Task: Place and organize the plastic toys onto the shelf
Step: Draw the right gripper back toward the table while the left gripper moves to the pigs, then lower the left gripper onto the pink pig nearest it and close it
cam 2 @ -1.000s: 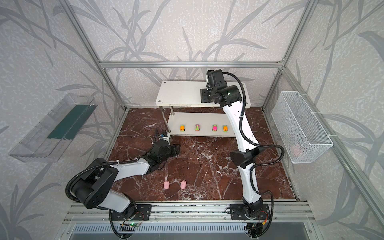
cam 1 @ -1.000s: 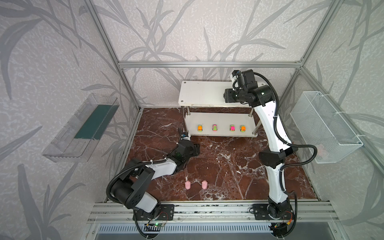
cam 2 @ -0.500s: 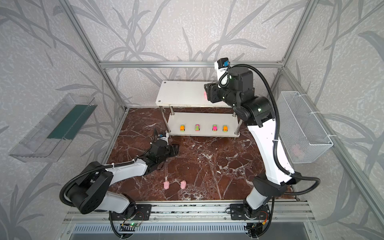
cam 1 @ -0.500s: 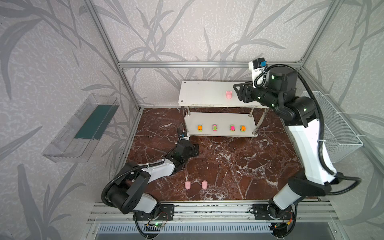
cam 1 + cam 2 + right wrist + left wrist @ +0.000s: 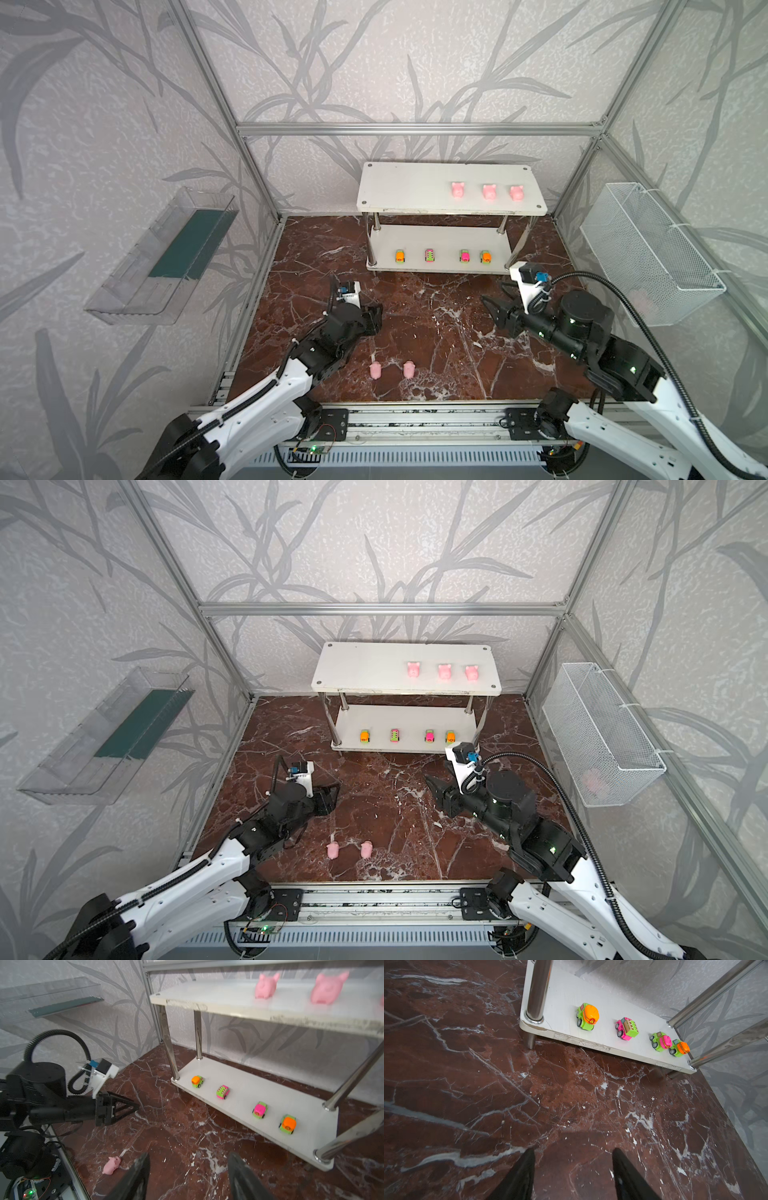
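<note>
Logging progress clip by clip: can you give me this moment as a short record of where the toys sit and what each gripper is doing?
shelf top tier: three pink pigs in a row toward its right end
shelf lower tier: four toy cars in a row
tabletop: two pink pigs near the front edge, side by side, apart
left gripper: open, empty
right gripper: open, empty
not yet shelved: the two tabletop pigs

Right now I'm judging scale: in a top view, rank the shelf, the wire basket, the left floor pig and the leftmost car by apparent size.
1. shelf and wire basket: too alike to rank.
2. left floor pig.
3. leftmost car, slightly smaller, though it sits farther back.
</note>
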